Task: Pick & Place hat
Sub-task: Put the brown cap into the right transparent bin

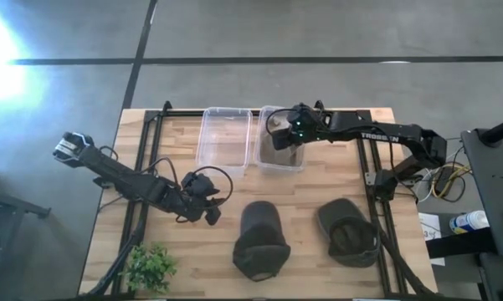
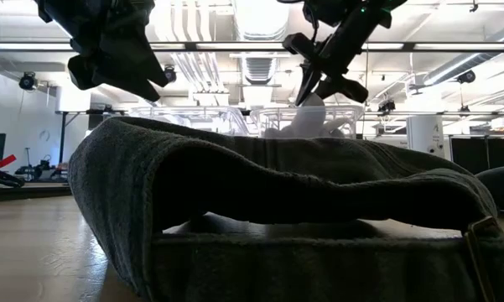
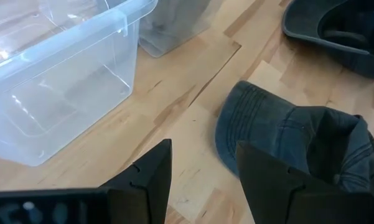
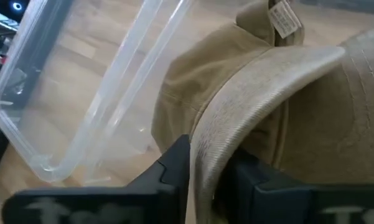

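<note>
A tan cap (image 4: 286,99) sits inside the right-hand clear bin (image 1: 278,160), and my right gripper (image 1: 286,132) is over that bin, shut on the cap. Two dark caps lie on the table near its front edge: one in the middle (image 1: 261,238), crown up with its brim toward the bins, and one to its right (image 1: 349,232). My left gripper (image 1: 211,211) hovers open just left of the middle dark cap (image 3: 286,143), touching nothing. In the low view the middle dark cap (image 2: 277,218) fills the foreground. My right gripper (image 4: 208,165) pinches the tan cap's brim (image 4: 205,146) between its two fingers, across the brim's edge. The fingers come from above, slanting down into the bin. In the low view pale cloth (image 2: 306,117) hangs below the fingers, inside the bin walls.
An empty clear bin (image 1: 226,138) stands left of the filled one, both at the table's far side. A small green plant (image 1: 148,267) is at the near left corner. Bare wood lies between the bins and the dark caps.
</note>
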Tool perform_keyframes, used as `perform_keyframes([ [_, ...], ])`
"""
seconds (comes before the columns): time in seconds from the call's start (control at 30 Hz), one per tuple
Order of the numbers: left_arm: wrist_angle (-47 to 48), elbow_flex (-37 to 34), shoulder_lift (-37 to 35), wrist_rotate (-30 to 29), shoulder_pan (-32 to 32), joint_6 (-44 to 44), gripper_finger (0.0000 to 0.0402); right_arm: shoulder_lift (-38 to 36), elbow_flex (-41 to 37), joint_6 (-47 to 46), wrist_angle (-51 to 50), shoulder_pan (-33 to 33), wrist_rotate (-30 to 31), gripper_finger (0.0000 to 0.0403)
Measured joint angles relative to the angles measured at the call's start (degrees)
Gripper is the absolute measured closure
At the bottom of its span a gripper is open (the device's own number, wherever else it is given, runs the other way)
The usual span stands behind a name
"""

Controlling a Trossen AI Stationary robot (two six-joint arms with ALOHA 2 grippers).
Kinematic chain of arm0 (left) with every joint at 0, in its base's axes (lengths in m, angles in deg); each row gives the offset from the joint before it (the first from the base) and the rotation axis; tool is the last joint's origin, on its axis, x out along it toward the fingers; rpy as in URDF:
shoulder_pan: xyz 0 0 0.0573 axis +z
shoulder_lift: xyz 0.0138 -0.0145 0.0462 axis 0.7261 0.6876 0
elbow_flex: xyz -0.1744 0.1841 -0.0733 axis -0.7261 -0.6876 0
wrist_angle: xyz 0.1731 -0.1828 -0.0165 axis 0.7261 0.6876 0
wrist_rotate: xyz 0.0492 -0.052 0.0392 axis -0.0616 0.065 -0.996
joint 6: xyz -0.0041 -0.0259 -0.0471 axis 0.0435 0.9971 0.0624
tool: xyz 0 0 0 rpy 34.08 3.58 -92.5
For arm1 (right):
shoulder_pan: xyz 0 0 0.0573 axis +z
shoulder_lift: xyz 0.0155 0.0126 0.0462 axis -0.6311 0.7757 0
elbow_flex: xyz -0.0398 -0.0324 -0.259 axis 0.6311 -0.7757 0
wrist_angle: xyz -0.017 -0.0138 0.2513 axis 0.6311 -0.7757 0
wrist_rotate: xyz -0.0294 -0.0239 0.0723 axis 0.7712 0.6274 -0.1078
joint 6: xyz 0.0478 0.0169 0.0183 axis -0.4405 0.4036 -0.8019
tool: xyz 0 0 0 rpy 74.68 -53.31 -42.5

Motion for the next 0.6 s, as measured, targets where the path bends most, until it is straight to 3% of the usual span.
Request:
perform_keyframes([
  [0.3, 0.0, 0.0, 0.0, 0.0, 0.0, 0.0, 0.0229, -0.1, 0.0, 0.2, 0.2, 0.1, 0.2, 0.0307],
  [0.6, 0.0, 0.0, 0.0, 0.0, 0.0, 0.0, 0.0229, -0.1, 0.0, 1.5, 0.3, 0.1, 0.2, 0.0314],
])
